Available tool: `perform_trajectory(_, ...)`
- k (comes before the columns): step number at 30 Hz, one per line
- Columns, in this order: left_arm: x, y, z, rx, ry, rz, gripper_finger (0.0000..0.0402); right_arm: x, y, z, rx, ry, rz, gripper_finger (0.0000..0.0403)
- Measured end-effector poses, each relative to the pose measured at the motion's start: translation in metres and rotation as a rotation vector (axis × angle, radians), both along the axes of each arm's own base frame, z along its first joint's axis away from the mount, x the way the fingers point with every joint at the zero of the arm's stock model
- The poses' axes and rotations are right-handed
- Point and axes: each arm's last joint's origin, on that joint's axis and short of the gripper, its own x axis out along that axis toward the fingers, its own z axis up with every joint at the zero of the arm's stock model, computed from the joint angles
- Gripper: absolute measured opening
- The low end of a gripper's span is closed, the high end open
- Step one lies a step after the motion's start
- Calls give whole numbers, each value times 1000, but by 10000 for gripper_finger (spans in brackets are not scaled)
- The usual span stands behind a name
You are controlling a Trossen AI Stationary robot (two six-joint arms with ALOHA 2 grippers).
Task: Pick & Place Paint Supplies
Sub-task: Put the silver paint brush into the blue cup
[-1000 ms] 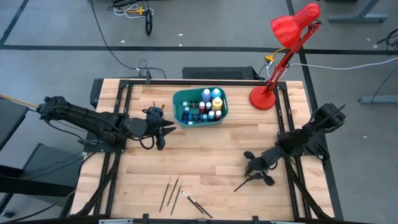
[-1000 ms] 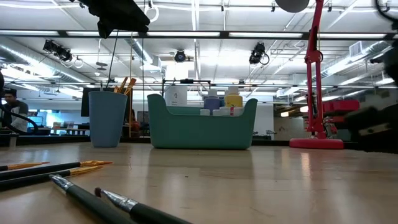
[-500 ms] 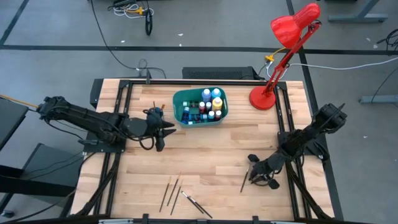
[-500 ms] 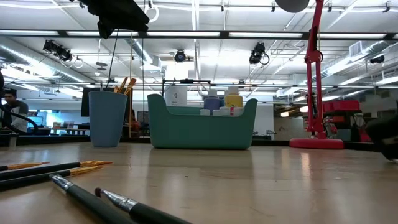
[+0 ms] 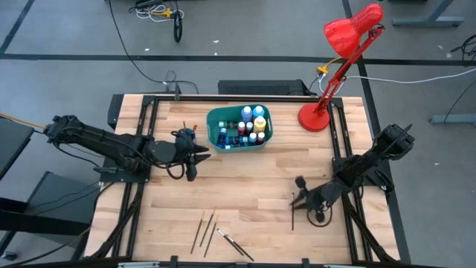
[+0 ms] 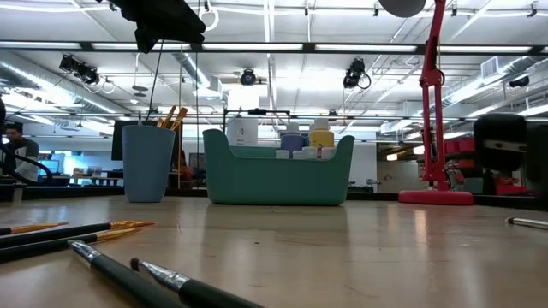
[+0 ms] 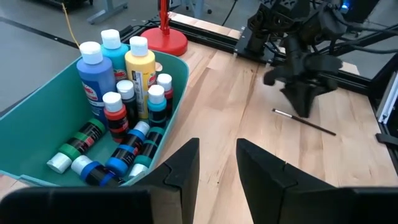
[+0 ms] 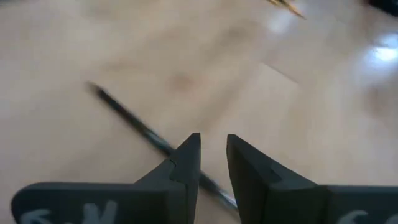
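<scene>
Most of the bottles (image 7: pixel 115 112) are already packed inside the bin (image 5: pixel 239 127), some upright, some lying down, and the bin sits at the back middle of the table (image 5: pixel 253 175). The brushes are the leftovers: a loose bunch (image 5: pixel 216 232) lies well in front of the bin, right up near the table's front edge, and one single brush (image 5: pixel 293 211) lies off to the bin's front-right with bare wood all round it. The right gripper (image 5: pixel 306 201) is right at that lone brush; its fingers (image 8: pixel 186 163) stand a narrow gap apart, the brush passes under them on the wood, and I can't tell if they actually have it pinched. The left gripper (image 5: pixel 195 157) hangs just left of the bin, fingers (image 7: pixel 186 167) a slot apart with nothing between them. Plenty of free board between the bin and the brush bunch. A cup (image 6: pixel 148 162) holding a few brushes stands left of the bin, under the left arm, and a red lamp (image 5: pixel 316 117) has its base just right of the bin, so that side is tighter.
</scene>
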Motion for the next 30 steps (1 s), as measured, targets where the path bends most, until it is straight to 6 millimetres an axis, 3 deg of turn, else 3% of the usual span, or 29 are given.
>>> perform_trajectory(2,0,0,0,0,0,0,114,1,-4,-2,-55,-7,-46,81)
perform_trajectory(5,0,0,0,0,0,0,114,2,-5,-3,-75,5,33,81)
perform_trajectory(20,0,0,0,0,0,-1,115,0,-6,-6,-31,79,104,81)
perform_trajectory(30,0,0,0,0,0,-1,115,-1,-8,-10,88,197,-63,73)
